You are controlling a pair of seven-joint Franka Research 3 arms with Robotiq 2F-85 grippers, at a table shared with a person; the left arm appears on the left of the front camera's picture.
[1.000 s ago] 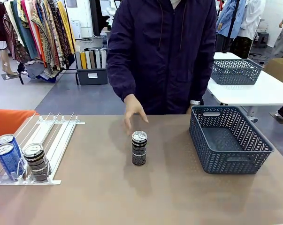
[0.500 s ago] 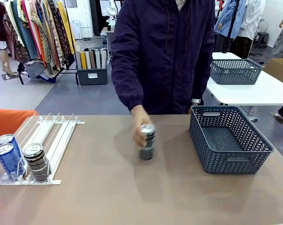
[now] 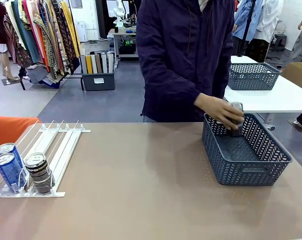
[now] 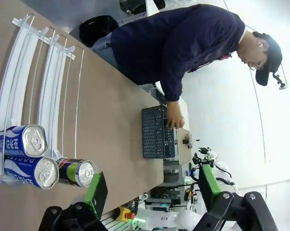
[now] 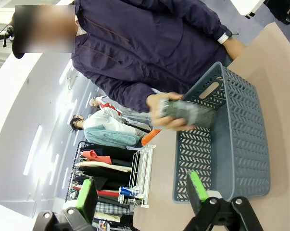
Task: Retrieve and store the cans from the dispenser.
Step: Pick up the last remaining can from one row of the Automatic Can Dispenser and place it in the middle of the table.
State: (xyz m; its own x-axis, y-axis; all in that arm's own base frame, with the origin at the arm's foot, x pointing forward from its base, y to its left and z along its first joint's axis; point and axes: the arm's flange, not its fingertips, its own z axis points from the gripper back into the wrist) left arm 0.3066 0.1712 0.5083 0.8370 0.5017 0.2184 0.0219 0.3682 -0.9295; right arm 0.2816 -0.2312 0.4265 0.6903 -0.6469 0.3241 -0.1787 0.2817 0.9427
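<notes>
Person in a dark purple jacket stands at the far side of the desk (image 3: 140, 200). One hand (image 3: 217, 110) grips a can (image 3: 236, 119), motion-blurred, over the far left part of the grey mesh basket (image 3: 251, 174) on the right of the desk. Contact between can and basket: cannot tell.

Rack (image 3: 63, 145) lies near left. At its near end stand two blue cans (image 3: 9, 171), one behind the other, and a dark can (image 3: 39, 173) just to their right.

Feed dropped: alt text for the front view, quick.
A person's hand holds a can over the grey mesh basket at right. At left, the dispenser holds two blue cans and one dark can at its near end.
</notes>
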